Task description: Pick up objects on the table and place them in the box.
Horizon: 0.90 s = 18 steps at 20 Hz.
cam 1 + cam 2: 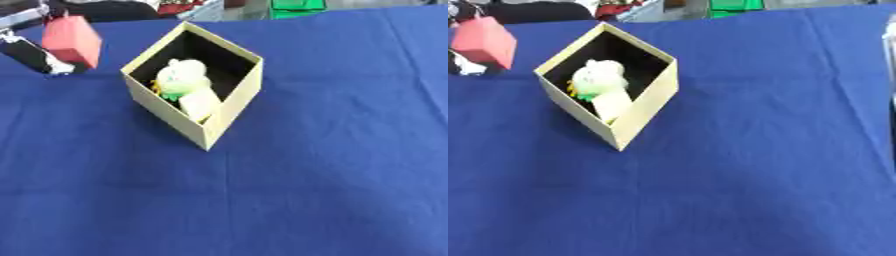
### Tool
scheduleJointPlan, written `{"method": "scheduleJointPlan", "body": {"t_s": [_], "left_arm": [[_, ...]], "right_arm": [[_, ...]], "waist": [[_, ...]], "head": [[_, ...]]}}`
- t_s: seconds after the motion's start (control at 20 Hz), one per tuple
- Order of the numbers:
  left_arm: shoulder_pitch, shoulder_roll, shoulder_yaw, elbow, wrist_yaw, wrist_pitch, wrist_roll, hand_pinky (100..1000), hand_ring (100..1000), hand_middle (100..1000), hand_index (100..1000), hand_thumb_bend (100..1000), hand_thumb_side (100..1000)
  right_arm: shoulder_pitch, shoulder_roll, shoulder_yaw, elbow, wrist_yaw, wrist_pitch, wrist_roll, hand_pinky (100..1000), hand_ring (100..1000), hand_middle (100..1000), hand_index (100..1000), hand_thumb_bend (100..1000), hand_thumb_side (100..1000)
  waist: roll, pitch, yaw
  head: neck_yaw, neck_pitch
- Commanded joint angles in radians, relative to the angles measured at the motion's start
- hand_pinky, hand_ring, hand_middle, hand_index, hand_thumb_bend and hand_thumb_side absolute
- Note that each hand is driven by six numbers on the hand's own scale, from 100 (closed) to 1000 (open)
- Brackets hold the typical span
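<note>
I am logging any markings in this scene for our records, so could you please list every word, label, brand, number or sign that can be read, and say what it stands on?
None can be read.
Red box, held up at the left hand: plain faces, no print shows.
Cardboard box: plain walls, no label shows.
Pale items inside the box: no lettering can be made out.
Blue tablecloth: no markings.
Green object at the far edge: too blurred to tell.

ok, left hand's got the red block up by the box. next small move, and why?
Probably carry the red block rightward until it is over the box opening, then lower it. The left hand holds the block left of the box, outside its rim, and the box already holds a pale toy.
</note>
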Motion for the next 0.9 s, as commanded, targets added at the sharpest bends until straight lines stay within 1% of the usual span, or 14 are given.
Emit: {"method": "scheduleJointPlan", "body": {"t_s": [0.05,0.25,0.45,0.7,0.8,0.9], "left_arm": [[-0.042,-0.013,-0.011,-0.047,0.041,0.032,0.01,659,669,516,620,100,346],[-0.07,-0.071,-0.03,-0.068,0.069,0.071,0.05,655,664,519,619,100,383],[-0.083,-0.12,-0.056,-0.079,0.094,0.094,0.088,653,663,525,622,100,428],[-0.091,-0.165,-0.083,-0.071,0.099,0.102,0.11,653,671,538,633,100,444],[-0.091,-0.177,-0.09,-0.06,0.086,0.104,0.12,654,676,548,642,100,471],[-0.089,-0.187,-0.095,-0.046,0.071,0.101,0.134,659,684,564,657,100,522]], "right_arm": [[-0.011,-0.004,-0.003,-0.022,0.012,-0.005,0.004,894,918,831,977,100,877],[-0.009,0.004,-0.003,-0.027,0.016,-0.007,0.005,894,917,831,977,100,876],[-0.007,0.011,-0.003,-0.034,0.017,-0.007,0.005,894,917,830,977,100,875],[-0.005,0.017,-0.003,-0.04,0.017,-0.007,0.007,894,917,830,978,100,876],[-0.005,0.02,-0.002,-0.042,0.017,-0.007,0.009,894,917,830,978,100,877],[-0.006,0.021,-0.001,-0.043,0.018,-0.007,0.012,894,918,830,978,100,876]], "waist": [[0.0,-0.033,0.0],[0.0,-0.038,-0.002],[0.003,-0.039,-0.006],[0.006,-0.038,-0.012],[0.007,-0.038,-0.014],[0.006,-0.038,-0.016]], "head": [[-0.007,0.012],[-0.01,0.014],[-0.009,0.014],[-0.005,0.012],[-0.007,0.012],[-0.015,0.014]]}}
